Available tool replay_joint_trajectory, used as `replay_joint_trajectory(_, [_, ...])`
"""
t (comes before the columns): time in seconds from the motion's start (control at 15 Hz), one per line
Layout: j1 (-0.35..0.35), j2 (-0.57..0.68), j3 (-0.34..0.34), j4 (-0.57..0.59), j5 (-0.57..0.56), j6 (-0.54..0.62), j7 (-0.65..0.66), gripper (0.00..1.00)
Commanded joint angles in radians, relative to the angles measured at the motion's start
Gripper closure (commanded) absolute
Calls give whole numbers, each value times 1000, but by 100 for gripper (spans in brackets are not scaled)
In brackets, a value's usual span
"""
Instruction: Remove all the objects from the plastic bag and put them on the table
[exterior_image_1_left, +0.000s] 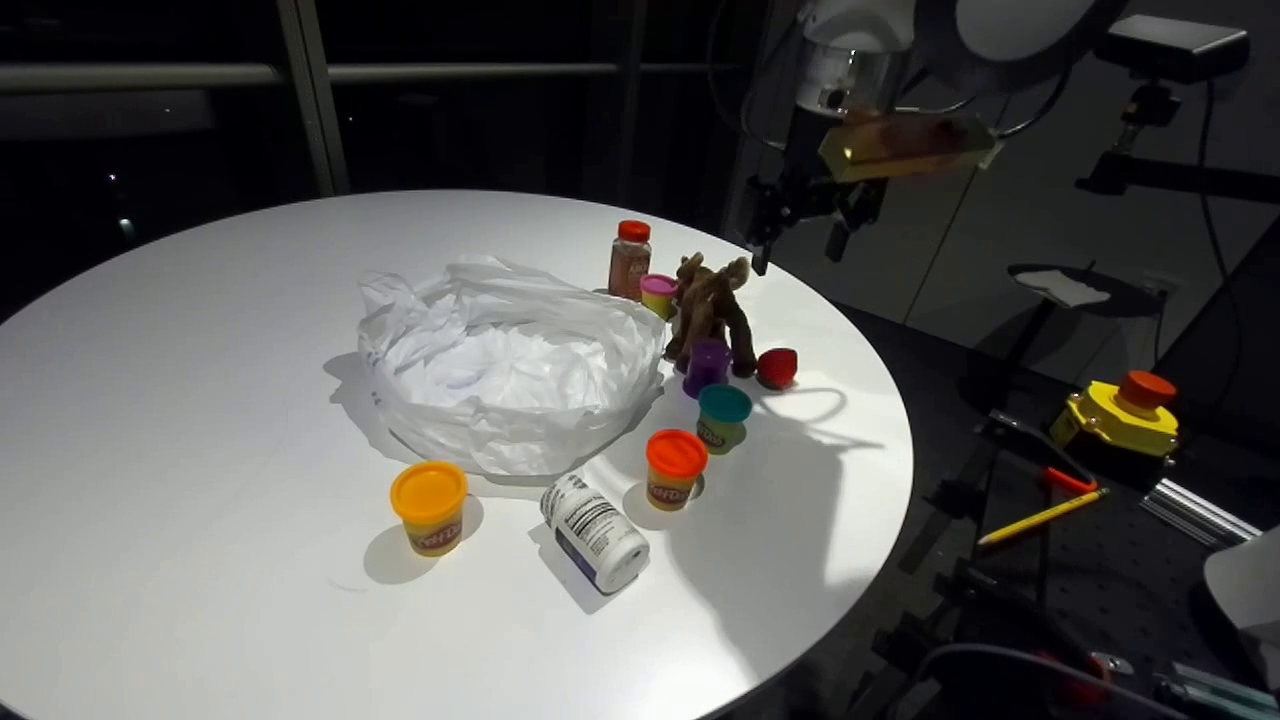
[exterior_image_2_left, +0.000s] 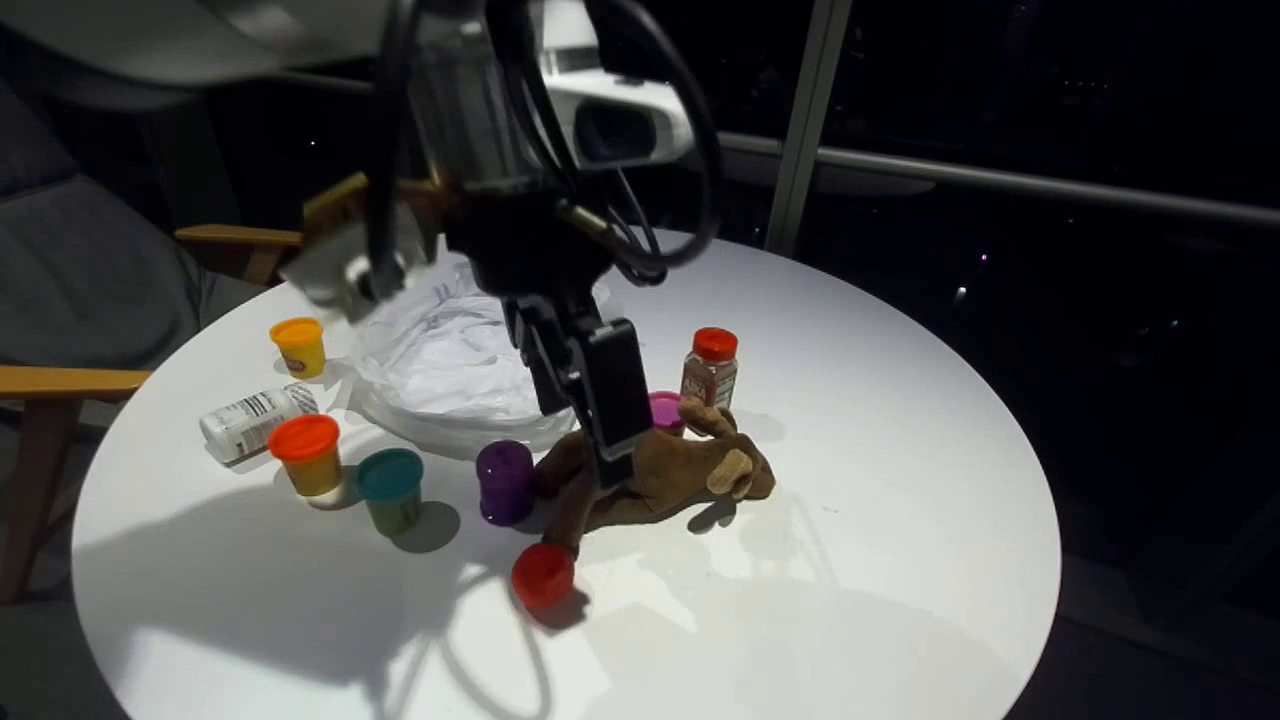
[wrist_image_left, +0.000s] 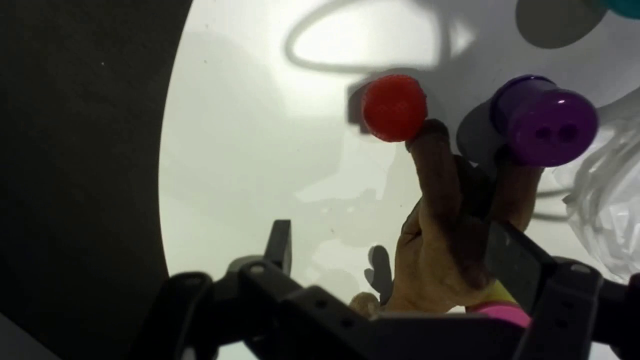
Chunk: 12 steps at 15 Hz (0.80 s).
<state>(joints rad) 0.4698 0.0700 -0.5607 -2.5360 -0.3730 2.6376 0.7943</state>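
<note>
Bench carries plastic bag and plush toy

The bag sits toward the far edge, partly hidden by the tool. Nearer the left edge stand an orange-yellow tub, a red-lidded tub and a teal-lidded tub; a white bottle lies on its side. A purple piece stands just beside the toy; a red piece is closest to the near edge. Beyond the toy: a pink-lidded tub, an upright red-capped bottle.
</note>
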Motion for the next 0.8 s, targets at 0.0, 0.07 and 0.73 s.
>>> replay_joint_trajectory(0.0, [-147,-223,208,10,141,-278,-64,0])
replay_joint_trajectory(0.07, [-163,-269,252,26,201,-358,-91,0])
replay_joint_trajectory(0.73, [-371,-336,542,76,373,-542,-153,0])
